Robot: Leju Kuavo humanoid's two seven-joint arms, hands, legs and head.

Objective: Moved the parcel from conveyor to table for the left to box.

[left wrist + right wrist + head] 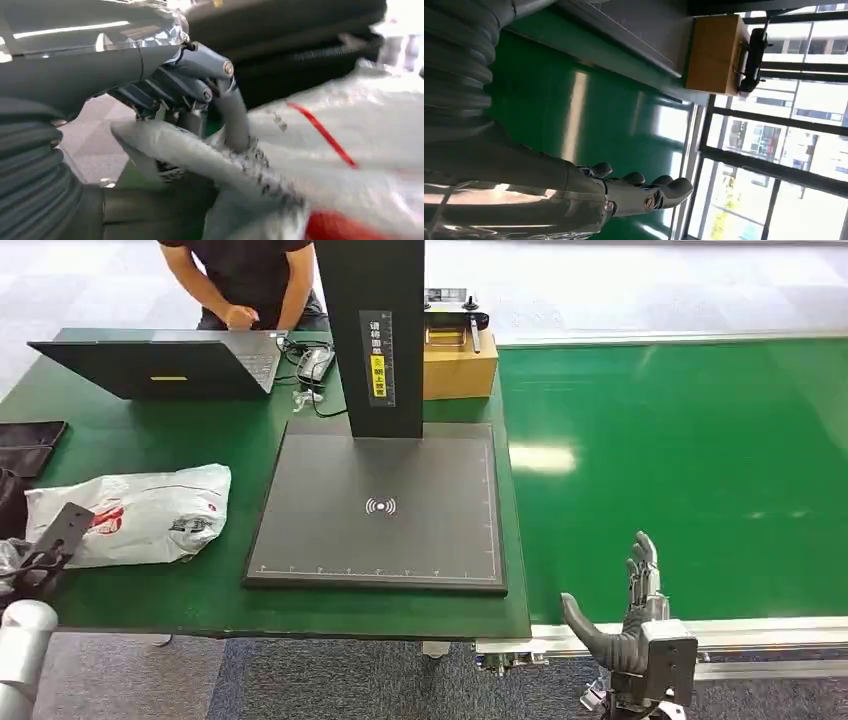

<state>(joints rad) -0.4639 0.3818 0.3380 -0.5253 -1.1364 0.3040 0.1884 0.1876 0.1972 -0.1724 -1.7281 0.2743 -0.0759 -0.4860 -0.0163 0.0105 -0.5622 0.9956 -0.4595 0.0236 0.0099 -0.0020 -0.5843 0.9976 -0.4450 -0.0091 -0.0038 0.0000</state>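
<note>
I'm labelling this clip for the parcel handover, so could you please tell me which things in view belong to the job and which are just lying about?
Part of the job:
- white parcel on the green table
- left hand, gripping the parcel's edge
- right hand, open over the conveyor

Just lying about:
- laptop
- dark scanner pad
- cardboard box
- person at the laptop

green-topped table [150, 605], grey tiled floor [90, 290] beyond, tall black-framed windows [774, 165] bright with daylight
</note>
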